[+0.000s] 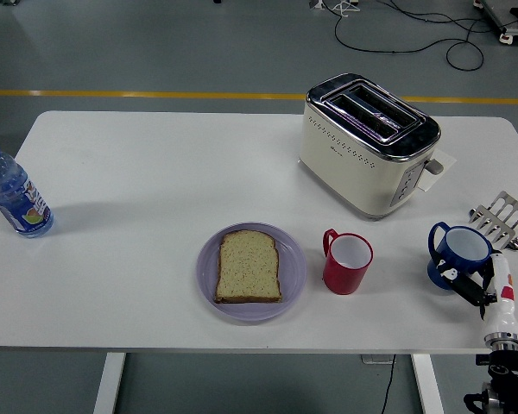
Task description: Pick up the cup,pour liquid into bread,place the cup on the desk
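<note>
My right hand (476,286) is wrapped around the blue cup (456,255), which sits upright on the white table (155,172) near its right edge, at about four o'clock from the cream toaster (367,142). The cup's handle points toward ten o'clock. A red cup (349,261) stands to its nine o'clock, just beside the purple plate (209,267) carrying a slice of bread (249,266). A water bottle (13,194) stands at the table's far left edge, and a metal rack (503,216) lies at the blue cup's one o'clock.
</note>
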